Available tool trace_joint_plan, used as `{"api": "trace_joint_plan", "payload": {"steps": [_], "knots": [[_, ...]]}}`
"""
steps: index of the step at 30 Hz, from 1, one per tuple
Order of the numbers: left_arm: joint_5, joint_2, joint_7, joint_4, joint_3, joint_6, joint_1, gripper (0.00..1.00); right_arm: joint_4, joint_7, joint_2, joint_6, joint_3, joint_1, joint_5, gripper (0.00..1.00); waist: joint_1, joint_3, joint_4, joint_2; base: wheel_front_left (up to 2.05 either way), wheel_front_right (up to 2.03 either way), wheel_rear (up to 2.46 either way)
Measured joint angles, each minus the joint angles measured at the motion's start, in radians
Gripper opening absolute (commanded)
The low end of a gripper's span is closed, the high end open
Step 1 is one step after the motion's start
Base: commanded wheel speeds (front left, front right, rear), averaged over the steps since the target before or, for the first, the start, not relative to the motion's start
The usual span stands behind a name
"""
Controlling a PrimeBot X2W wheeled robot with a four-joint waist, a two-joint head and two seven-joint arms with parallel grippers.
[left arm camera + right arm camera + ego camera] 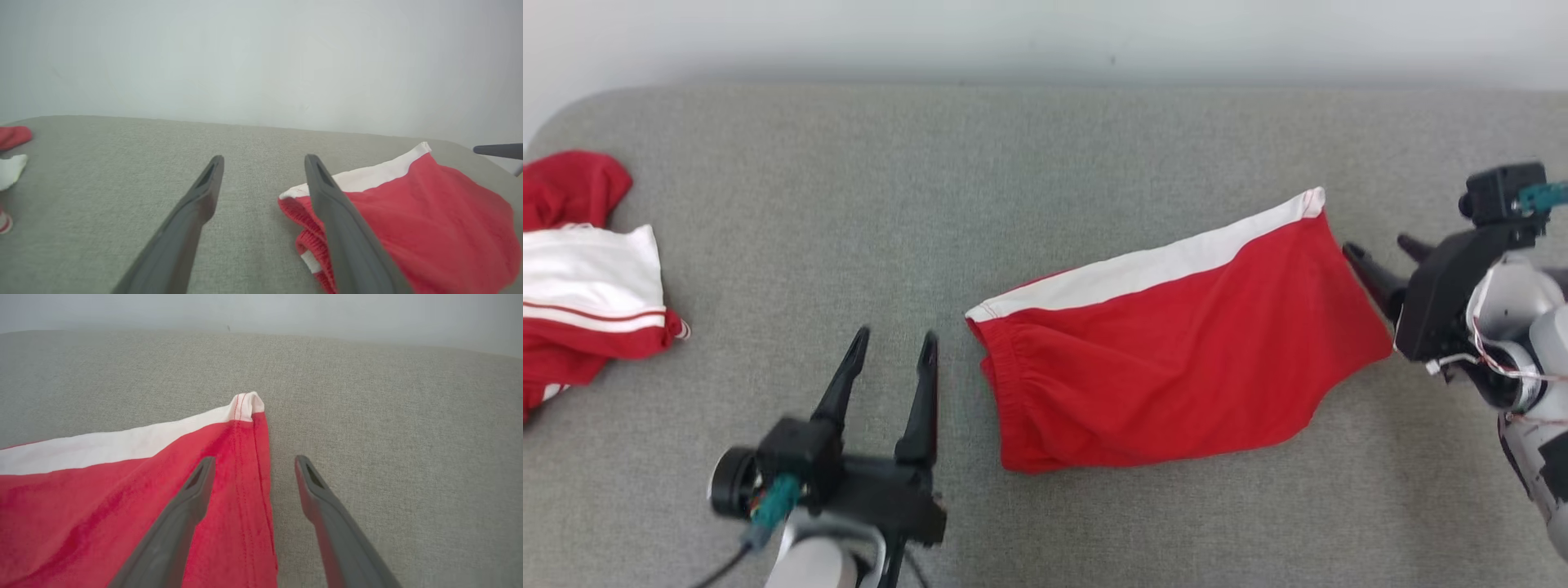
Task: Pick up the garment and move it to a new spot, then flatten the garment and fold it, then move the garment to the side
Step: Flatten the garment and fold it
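Garment [1176, 359] lies on the grey cushion [1045, 163] btw our two grippers, long axis running gripper to gripper. Left gripper [895, 333]: fingers apart, empty, waistband just to its right. Right gripper [1376, 243]: fingers apart, hem edge btw them, so we judge it's nearer.

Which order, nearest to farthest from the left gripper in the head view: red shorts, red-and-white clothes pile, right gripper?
Measured from the left gripper:
1. red shorts, just to its right, waistband end closest.
2. red-and-white clothes pile, at the far left edge.
3. right gripper, past the shorts' far end, at the right.
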Motion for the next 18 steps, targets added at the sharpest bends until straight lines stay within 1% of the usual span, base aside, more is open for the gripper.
{"api": "trace_joint_plan", "payload": {"steps": [4,6,7,9,12,16,18], "knots": [[0.123,0.039,0.000,-0.070,-0.001,0.053,0.101,1.00,-0.012,0.042,0.010,0.000,-0.063,0.055,-0.006,1.00,-0.0001,-0.041,-0.009,0.0000,0.00,0.00,0.00],[0.167,0.053,0.000,-0.098,-0.005,0.070,0.145,1.00,-0.011,0.051,0.019,0.000,-0.102,0.074,-0.029,1.00,-0.0001,-0.055,-0.012,-0.0001,0.00,0.00,0.00],[0.167,0.053,0.000,-0.098,-0.005,0.070,0.145,1.00,-0.011,0.051,0.019,0.000,-0.102,0.074,-0.029,1.00,-0.0001,-0.055,-0.012,-0.0001,0.00,0.00,0.00],[0.172,0.053,0.000,-0.110,0.000,0.073,0.186,1.00,-0.001,0.061,0.035,0.000,-0.150,0.083,-0.054,1.00,-0.0002,-0.061,-0.011,-0.0001,0.00,0.00,0.00],[0.170,0.053,0.000,-0.128,0.021,0.077,0.229,1.00,0.011,0.084,0.070,0.000,-0.215,0.085,-0.090,1.00,-0.0001,-0.055,-0.005,0.0000,0.00,0.00,0.00],[0.172,0.053,0.000,-0.155,0.040,0.073,0.251,1.00,0.011,0.110,0.120,0.000,-0.272,0.086,-0.141,1.00,0.0000,-0.036,0.011,0.0000,0.00,0.00,0.00],[0.179,0.052,0.000,-0.165,0.045,0.068,0.254,1.00,0.008,0.123,0.136,0.000,-0.296,0.084,-0.167,1.00,0.0000,-0.025,0.020,0.0000,0.00,0.00,0.00]]}}
